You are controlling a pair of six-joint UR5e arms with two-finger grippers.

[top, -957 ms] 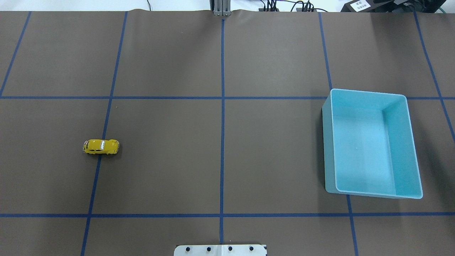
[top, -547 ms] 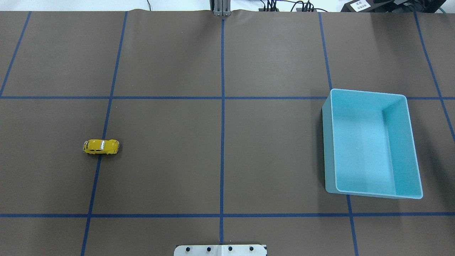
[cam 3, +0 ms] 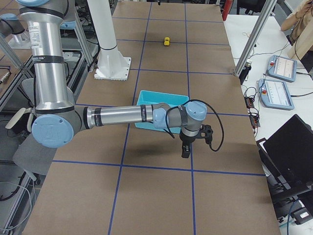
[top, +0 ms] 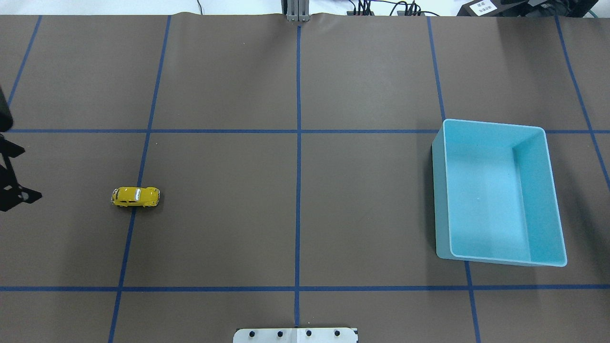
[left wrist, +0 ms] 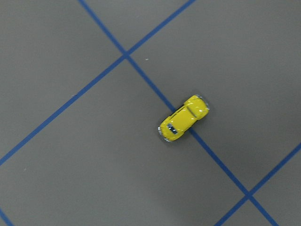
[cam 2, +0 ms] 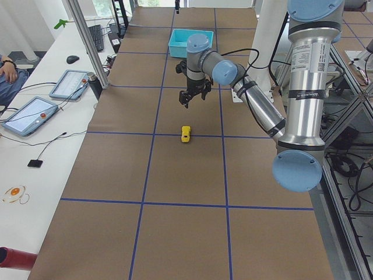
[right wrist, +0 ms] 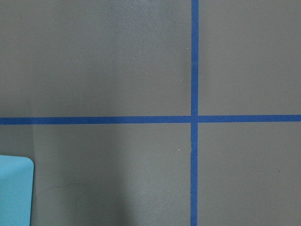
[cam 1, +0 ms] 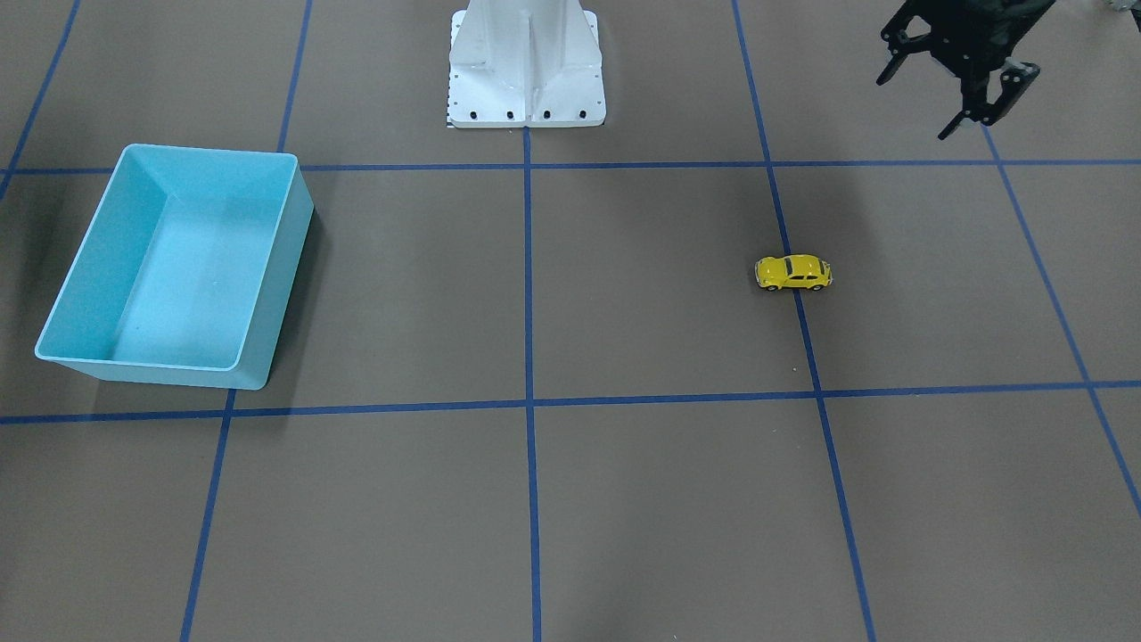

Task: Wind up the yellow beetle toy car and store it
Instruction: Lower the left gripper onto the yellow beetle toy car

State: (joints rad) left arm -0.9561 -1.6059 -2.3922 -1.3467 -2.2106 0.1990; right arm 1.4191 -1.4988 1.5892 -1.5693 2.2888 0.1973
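Note:
The yellow beetle toy car [top: 136, 196] stands on its wheels on the brown table, on a blue tape line at the left; it also shows in the front view [cam 1: 793, 272] and in the left wrist view [left wrist: 184, 118]. My left gripper [cam 1: 911, 110] is open and empty, held above the table and apart from the car; it just shows at the overhead view's left edge [top: 26, 174]. The light blue bin [top: 495, 123] stands empty at the right. My right gripper [cam 3: 185, 152] shows in the exterior right view, beside the bin, and at the left view's top edge; I cannot tell its state.
The white robot base [cam 1: 526, 62] stands at the table's near-middle edge. Blue tape lines [top: 298, 166] mark a grid on the brown mat. Tablets [cam 2: 32, 114] lie on a side bench beyond the table's far edge.
My left gripper has come into the overhead view at its left edge. The car and the bin have not moved.

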